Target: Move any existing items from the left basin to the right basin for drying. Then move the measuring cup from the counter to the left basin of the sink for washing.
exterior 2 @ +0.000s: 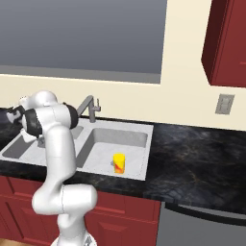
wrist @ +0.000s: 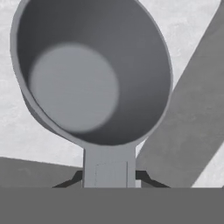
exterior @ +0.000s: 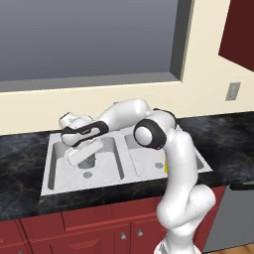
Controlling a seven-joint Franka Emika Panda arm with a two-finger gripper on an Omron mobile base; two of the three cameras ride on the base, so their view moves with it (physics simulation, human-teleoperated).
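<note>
Left base view: I cannot see the fingertips; the hand (exterior: pixel 82 149) hangs over the left basin (exterior: pixel 106 171) of the sink (exterior: pixel 49 163), and the measuring cup it carries shows just below it. The arm rises from the lower right, bends at a dark elbow over the right basin (exterior: pixel 144 166), then reaches leftward and low across the divider. My own forearm cuts off most of the yellow cup (exterior: pixel 165 165); just a sliver shows in the right basin.

Right base view: the arm stands at left and blocks most of the left basin (exterior 2: pixel 17 149). The yellow cup (exterior 2: pixel 118 163) stands upright in the right basin (exterior 2: pixel 134 139), red-orange mark facing me. The faucet (exterior 2: pixel 89 106) shows behind the elbow. The black counter (exterior 2: pixel 192 158) runs off to the right.

Hand view: the measuring cup (wrist: pixel 92 74) is close up, bowl open toward the camera, its flat handle running straight down between the fingertips (wrist: pixel 144 176). The fingers pinch the handle from both sides; their tips are partly cut off at the bottom. Grey basin floor lies behind it.
</note>
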